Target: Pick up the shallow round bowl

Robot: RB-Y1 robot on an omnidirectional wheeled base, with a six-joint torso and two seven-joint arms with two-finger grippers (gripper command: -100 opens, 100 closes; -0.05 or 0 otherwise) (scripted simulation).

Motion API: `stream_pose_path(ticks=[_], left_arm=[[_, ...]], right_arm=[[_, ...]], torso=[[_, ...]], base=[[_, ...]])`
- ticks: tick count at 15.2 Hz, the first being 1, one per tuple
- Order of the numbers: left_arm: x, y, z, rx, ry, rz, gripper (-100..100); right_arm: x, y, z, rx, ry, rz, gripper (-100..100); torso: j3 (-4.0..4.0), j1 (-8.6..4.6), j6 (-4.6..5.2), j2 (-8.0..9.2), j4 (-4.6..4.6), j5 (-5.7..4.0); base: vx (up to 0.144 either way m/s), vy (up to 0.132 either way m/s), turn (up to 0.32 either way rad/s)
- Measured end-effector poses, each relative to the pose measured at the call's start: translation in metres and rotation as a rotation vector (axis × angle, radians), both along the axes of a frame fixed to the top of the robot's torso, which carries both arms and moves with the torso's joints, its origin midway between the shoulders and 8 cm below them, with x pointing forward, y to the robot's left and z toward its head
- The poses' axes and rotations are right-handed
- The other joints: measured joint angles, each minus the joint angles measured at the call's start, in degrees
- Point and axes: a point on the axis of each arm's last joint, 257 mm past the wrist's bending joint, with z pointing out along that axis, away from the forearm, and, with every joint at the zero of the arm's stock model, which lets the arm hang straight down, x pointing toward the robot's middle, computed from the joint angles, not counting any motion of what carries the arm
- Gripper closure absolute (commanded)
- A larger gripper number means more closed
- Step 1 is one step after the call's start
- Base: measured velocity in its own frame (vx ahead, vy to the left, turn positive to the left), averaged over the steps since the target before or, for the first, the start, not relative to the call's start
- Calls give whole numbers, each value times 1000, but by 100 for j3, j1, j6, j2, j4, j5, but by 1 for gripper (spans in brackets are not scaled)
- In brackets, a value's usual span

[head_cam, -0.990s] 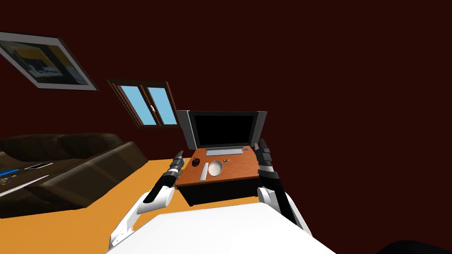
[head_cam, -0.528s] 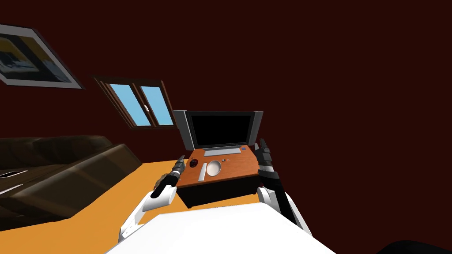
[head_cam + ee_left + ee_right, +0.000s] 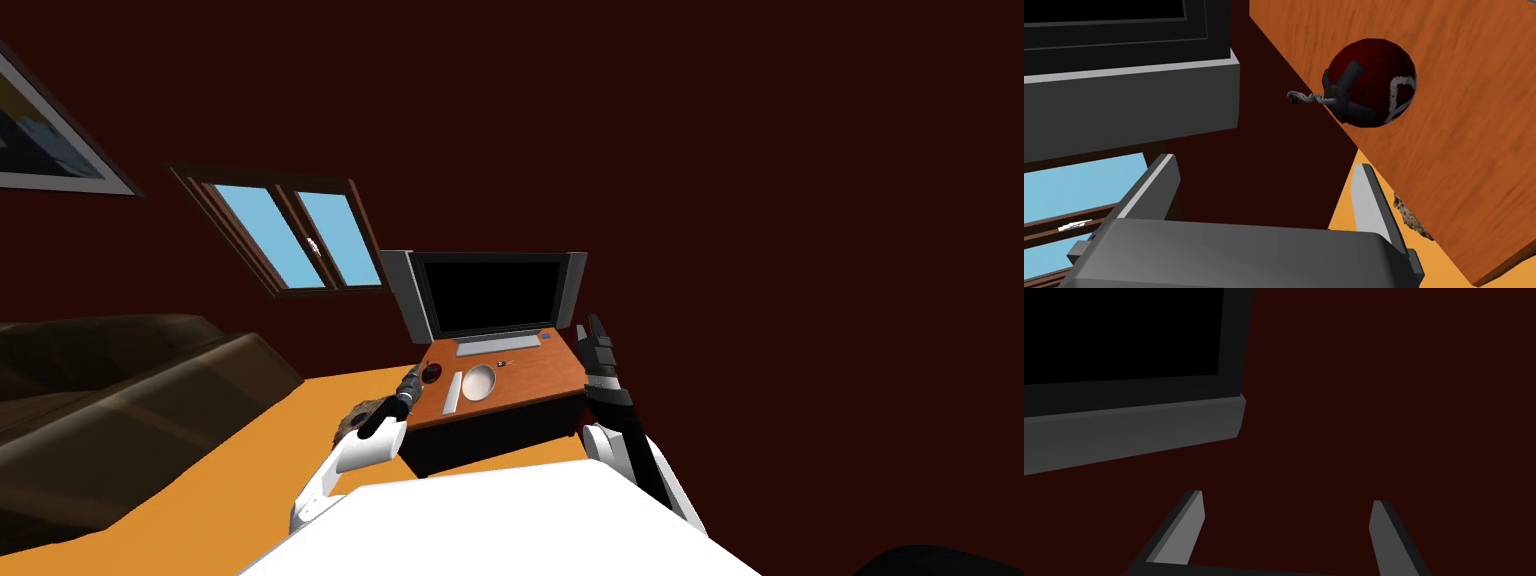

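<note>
Left end effector (image 3: 1263, 162) nearer table (image 3: 1464, 150), red ball (image 3: 1374, 75) (corded) before bowl (image 3: 479, 380)

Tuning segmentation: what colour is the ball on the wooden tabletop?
Dark red ball, white marking; left wrist view shows it best.

No legible text, brand or number found. A white outlined mark (image 3: 1400, 97) on the dark red ball (image 3: 1369, 70) resembles a letter D; reading uncertain. A small blue patch (image 3: 548, 337) on the wooden table (image 3: 540, 378) is too small to read.
</note>
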Motion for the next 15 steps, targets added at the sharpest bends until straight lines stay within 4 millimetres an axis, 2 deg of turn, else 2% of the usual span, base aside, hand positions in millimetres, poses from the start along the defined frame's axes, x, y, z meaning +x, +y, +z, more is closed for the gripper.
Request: stream_pose_path(ticks=[2,15], left_arm=[[-2,0,-20,-15,56,7,-100],[-33,-21,-98,-73,331,28,-100]], right_arm=[[0,0,0,0,0,0,0],[0,0,0,0,0,0,0]], torso=[[-1,-2,0,-2,-1,0],[-4,-5,-1,-6,-2,-1]], base=[[7,-25,-56],[14,-29,-68]])
